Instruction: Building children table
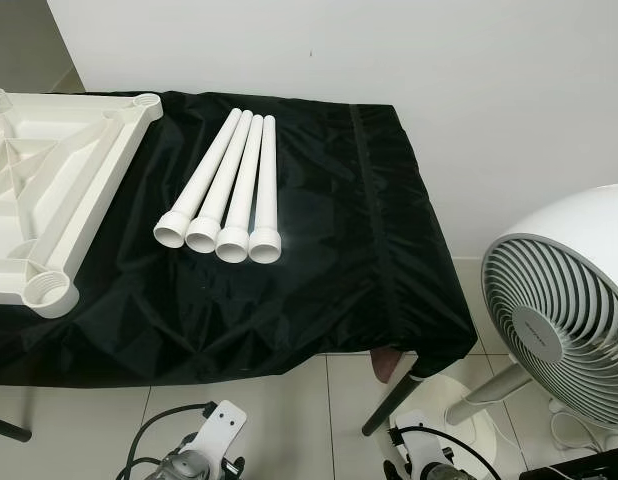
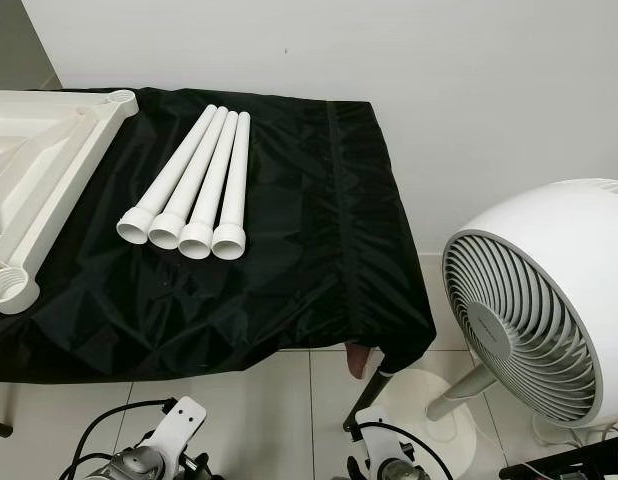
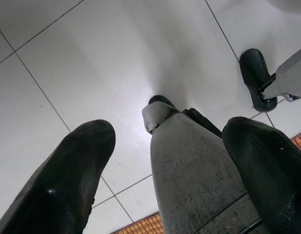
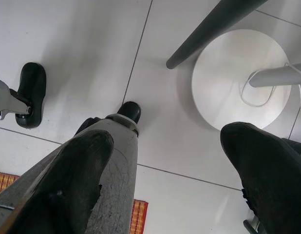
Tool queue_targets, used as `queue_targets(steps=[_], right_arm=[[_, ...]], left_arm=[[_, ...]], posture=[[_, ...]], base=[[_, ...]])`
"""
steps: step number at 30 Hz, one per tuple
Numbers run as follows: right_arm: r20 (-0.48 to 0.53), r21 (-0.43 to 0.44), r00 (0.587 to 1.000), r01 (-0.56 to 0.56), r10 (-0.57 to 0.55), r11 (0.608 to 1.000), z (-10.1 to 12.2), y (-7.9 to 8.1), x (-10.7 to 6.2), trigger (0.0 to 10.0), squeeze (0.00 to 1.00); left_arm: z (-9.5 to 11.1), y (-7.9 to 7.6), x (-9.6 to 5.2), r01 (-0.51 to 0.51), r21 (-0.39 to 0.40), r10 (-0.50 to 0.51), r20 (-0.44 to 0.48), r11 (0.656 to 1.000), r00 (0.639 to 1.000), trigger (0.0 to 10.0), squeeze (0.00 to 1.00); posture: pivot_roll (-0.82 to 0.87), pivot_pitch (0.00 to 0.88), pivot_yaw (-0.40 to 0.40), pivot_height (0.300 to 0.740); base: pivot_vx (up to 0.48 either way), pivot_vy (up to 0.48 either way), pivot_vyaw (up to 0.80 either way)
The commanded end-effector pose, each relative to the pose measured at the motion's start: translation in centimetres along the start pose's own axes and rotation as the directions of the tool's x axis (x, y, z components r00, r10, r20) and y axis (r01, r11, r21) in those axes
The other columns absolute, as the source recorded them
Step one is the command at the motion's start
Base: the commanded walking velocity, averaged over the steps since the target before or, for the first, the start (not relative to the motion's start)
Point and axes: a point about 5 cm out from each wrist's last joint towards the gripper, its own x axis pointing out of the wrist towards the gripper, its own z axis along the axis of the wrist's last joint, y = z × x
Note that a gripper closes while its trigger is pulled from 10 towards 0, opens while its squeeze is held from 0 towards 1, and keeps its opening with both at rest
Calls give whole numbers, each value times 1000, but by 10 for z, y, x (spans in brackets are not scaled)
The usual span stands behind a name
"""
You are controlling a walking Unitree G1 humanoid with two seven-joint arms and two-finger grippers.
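Several white table legs [image 1: 229,190] lie side by side on the black cloth [image 1: 329,250], their wide socket ends toward me. The white children's table top [image 1: 49,180] lies upside down at the left, a round leg socket [image 1: 49,290] at its near corner. Both arms hang well above the floor, in front of the table's front edge. My left gripper [image 3: 165,161] is open over the tiles with my own grey leg between its fingers. The right gripper [image 4: 165,161] is open too, pointing down at the floor.
A large white fan [image 1: 564,310] stands on the floor at the right, its round base [image 4: 238,78] near my right gripper. A dark table leg [image 1: 394,395] slants down at the table's right corner. A white wall runs behind the table.
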Motion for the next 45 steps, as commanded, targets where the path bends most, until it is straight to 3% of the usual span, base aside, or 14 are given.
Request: queue_targets(steps=[1,10,19,27,36,39,45], right_arm=[[6,53,999,-46,46,998,-13,-4,-5,10000,0],[54,80,999,4,-8,997,-2,-16,-4,10000,0],[66,91,997,29,-35,995,1,-15,-3,10000,0],[89,114,994,50,-60,992,3,-15,-3,10000,0],[73,75,995,62,-68,995,-4,-15,-5,10000,0],[77,107,995,52,-61,993,-4,-14,-5,10000,0],[71,122,995,59,-67,991,-5,-13,-5,10000,0]], left_arm=[[10,21,-4,-71,-75,79,107,995,991,10000,0],[20,28,-5,-108,-141,127,135,984,983,10000,0],[18,36,-7,-134,-154,154,126,979,980,10000,0],[18,34,-6,-168,-123,184,128,978,975,10000,0],[16,26,-4,-185,-133,201,120,974,972,10000,0],[11,26,-5,-202,-125,215,97,971,972,10000,0],[3,26,-5,-199,-163,211,58,966,976,10000,0]], posture=[[-80,0,29,740],[-90,0,33,740],[-97,0,39,740],[-93,0,13,740],[-91,0,6,740],[-96,0,12,740],[-98,0,18,740]], base=[[0,0,0],[0,0,0],[0,0,0],[0,0,0],[0,0,0],[0,0,0],[0,0,0]])
